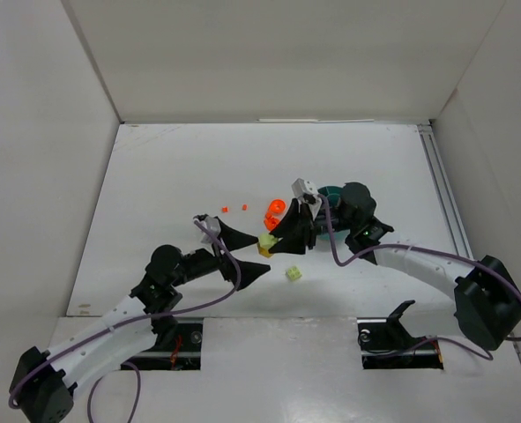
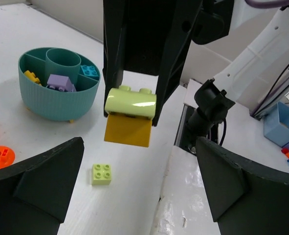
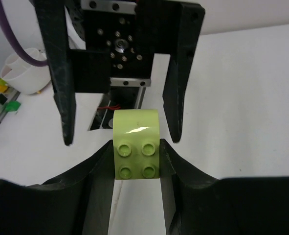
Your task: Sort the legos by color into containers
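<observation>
Trouble looms if the right gripper (image 3: 136, 149), clamped on the pale green brick (image 2: 130, 102), sheds the amber brick (image 2: 128, 131) clinging beneath before the wide-open left gripper (image 1: 260, 251) facing it closes, dropping it short of the teal dish (image 2: 56, 100) behind its wrist.

In the middle, an upper brick (image 2: 130, 103) sits pinched between the right gripper's (image 3: 136, 155) fingers, off the table (image 1: 375, 167), a lower brick (image 2: 128, 131) stuck under it. The left gripper (image 1: 245, 253) faces the pair from the left, its spread fingers clear of both. A loose brick (image 1: 293, 275) lies on the table just nearer and right. Behind the pair lies a round piece (image 1: 276, 211), two bits (image 1: 225, 209) left of it. The dish (image 2: 58, 100) stands right of that piece, behind the right wrist, more bricks (image 2: 59, 82) in its compartments.
</observation>
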`<state>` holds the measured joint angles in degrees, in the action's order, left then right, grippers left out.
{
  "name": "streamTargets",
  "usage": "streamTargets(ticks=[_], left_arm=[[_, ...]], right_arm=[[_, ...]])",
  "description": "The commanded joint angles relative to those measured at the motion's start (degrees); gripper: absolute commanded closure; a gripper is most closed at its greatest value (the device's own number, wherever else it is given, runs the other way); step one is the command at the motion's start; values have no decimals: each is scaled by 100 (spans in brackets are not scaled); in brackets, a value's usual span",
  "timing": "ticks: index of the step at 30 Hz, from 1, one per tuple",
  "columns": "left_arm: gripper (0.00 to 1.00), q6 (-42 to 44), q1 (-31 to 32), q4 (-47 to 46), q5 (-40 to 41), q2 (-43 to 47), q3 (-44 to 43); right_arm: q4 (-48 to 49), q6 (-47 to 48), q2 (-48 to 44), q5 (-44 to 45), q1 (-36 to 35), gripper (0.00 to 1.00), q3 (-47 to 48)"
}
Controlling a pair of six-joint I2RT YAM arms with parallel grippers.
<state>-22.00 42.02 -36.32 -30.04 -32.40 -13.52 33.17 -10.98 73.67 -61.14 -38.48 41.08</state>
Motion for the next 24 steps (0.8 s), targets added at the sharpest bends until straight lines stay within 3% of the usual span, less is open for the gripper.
streamTargets(ticks=[1,7,15,21,24], left_arm=[[4,187,17,-666,-380,-82,-160],[8,187,17,-771,-432,-82,-160],[27,73,17,-851,-432,-29,-160],[53,20,17,-851,-432,-82,-160],[71,20,17,-851,-363,-82,-160]], right_arm=[[814,-299,-37,-504,-46,69,207],[946,-413,-160,-504,-107,70,146],[1147,-413,25,-451,-221,70,146],[1201,-466,77,-451,-221,70,146],[1262,-519,77,-398,-221,70,146]])
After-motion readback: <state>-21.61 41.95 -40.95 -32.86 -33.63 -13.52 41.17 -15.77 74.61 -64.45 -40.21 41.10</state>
